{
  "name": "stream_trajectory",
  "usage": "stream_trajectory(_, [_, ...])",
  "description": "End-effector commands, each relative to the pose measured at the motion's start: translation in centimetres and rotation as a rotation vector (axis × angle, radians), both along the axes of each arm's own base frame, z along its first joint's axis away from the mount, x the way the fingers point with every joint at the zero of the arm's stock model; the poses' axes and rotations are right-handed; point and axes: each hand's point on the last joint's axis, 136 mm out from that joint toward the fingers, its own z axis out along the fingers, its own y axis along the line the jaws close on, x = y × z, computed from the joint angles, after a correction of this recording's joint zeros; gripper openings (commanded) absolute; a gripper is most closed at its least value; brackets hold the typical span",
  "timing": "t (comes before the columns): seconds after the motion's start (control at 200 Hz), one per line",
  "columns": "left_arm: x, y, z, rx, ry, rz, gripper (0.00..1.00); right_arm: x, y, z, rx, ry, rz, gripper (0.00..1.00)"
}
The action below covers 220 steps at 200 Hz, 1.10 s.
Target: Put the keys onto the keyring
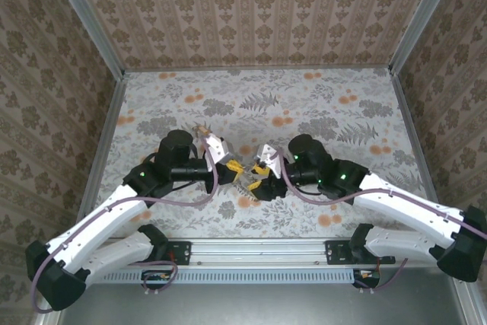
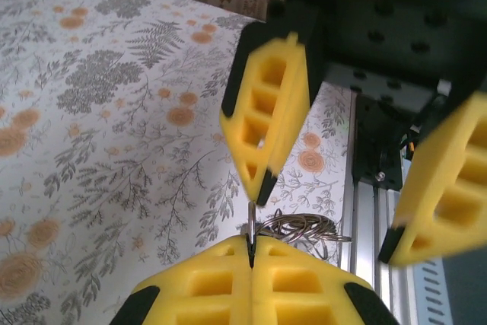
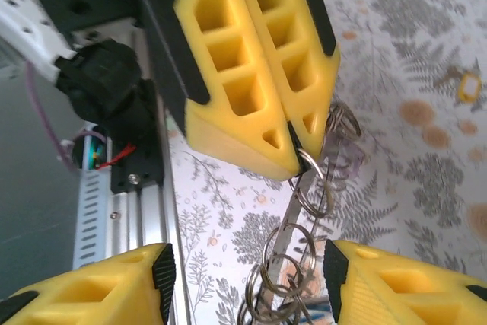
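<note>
Keyring (image 3: pixel 293 264), a chain of thin linked wire rings, is held above the floral worktop (image 1: pixel 342 112), near its front centre where the two arms meet. The end ring is pinched at the very tips of the left gripper (image 2: pixel 251 253), whose yellow jaws are pressed flat together on the wire. From that pinch the rest of the keyring trails into the gap between the jaws of the right gripper (image 3: pixel 247 264). These jaws stand well apart, one on each side of the rings, and grip nothing. The two grippers point at each other, tips close together. A metal rail (image 1: pixel 266 249) runs along the near edge of the worktop, and patterned walls (image 1: pixel 259 13) enclose the other sides.
</note>
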Motion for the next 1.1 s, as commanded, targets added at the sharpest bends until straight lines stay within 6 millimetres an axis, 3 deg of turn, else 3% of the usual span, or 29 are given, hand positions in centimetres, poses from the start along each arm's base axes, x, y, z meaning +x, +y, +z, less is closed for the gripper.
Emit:
stream_trajectory(0.0, [0.8,-0.4,1.0,-0.044,0.069,0.081,0.00,2.9,-0.9,-1.5,-0.079,0.002,-0.220,0.56])
stream_trajectory(0.09, [1.2,-0.4,0.7,-0.037,0.112,0.127,0.00,3.1,-0.5,-1.9,-0.083,-0.001,-0.227,0.49])
stream_trajectory(0.255, [2.1,0.0,0.0,-0.018,0.181,0.218,0.00,3.4,-0.2,-2.1,-0.066,-0.010,-0.241,0.00])
stream_trajectory(0.49, [2.7,0.1,-1.2,0.002,0.281,0.296,0.00,3.0,0.1,-0.9,-0.038,-0.086,-0.231,0.00])
stream_trajectory(0.665, [2.6,-0.2,-2.0,0.033,0.350,0.314,0.00,3.9,-0.5,0.2,-0.052,-0.187,-0.300,0.00])
stream_trajectory(1.095, [2.1,-0.9,-1.9,0.054,0.395,0.291,0.00,5.7,-2.7,1.3,-0.131,-0.356,-0.432,0.00])
